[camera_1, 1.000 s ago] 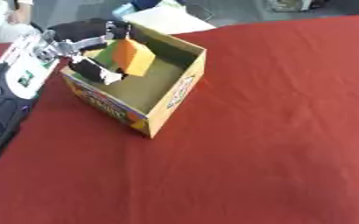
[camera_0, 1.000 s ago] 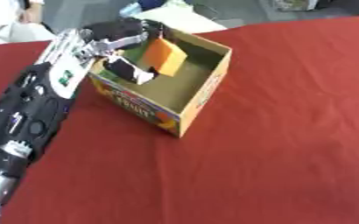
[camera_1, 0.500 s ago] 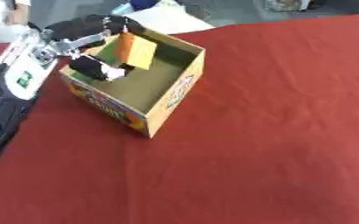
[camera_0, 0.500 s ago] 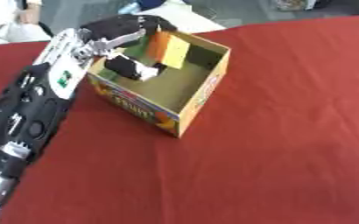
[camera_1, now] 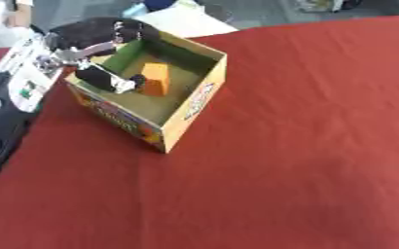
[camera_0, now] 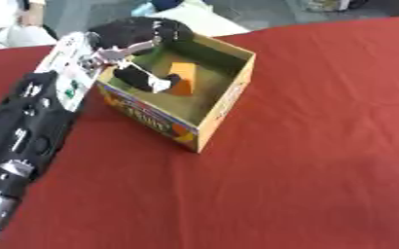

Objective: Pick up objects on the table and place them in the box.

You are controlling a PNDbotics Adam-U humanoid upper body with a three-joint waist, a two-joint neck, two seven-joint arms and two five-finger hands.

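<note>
A red table (camera_0: 322, 146) fills both views; on it stands an open cardboard box (camera_0: 224, 104), yellow outside, green within; the left hand (camera_0: 135, 41) reaches over the box's near-left corner, fingers spread and relaxed, holding nothing; an orange block (camera_0: 183, 78) lies inside the box, just beside the thumb.

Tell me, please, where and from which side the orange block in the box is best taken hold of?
Judging by its pose, come from straight above: the box walls shut off every side approach. The orange block stands on the box floor with its top showing, so pinch it across its upper part. The left hand already hangs over that corner.
</note>
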